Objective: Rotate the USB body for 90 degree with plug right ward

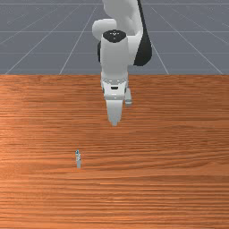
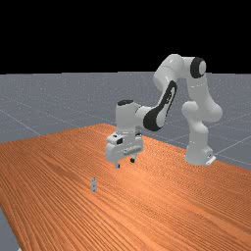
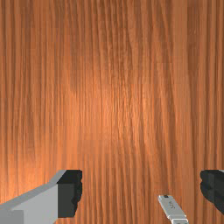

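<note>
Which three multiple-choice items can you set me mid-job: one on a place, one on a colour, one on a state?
1. In the front view, where is the USB stick from the pincer?
A) toward the view's right
B) toward the view's left
C) straight behind it

2. What colour are the fingertips?
A) black
B) red
C) yellow

3. How does the pincer stand?
A) shut on the stick
B) shut on nothing
C) open

Key:
1 B: the stick lies lower in the front view and well to its left.
2 A: both look black in the wrist view.
3 C: they stand wide apart, with table visible between them.
</note>
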You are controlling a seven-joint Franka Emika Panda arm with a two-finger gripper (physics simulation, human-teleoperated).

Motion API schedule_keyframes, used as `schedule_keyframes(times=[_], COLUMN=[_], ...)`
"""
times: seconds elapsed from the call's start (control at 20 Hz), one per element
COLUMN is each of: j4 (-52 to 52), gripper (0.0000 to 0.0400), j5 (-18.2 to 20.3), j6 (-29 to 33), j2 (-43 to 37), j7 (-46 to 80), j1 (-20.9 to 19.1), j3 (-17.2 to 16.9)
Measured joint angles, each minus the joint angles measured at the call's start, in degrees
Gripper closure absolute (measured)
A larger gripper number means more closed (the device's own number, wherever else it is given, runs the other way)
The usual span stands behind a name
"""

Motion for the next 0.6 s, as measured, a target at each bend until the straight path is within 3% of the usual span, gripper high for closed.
schedule_keyframes(times=[0.05, 0.1, 0.2, 0.35, 0.6], j4=[0.0, 0.0, 0.0, 0.0, 0.5], gripper=[0.0157, 0.0252, 0.0346, 0.0388, 0.0399], j5=[0.0, 0.0, 0.0, 0.5, 0.1], j6=[0.0, 0.0, 0.0, -0.3, -0.7], j2=[0.0, 0.0, 0.0, -0.2, -0.3], j7=[0.0, 0.0, 0.0, -0.5, 0.5], j1=[0.0, 0.0, 0.0, -0.2, 0.0], j3=[0.0, 0.0, 0.0, 0.2, -0.1])
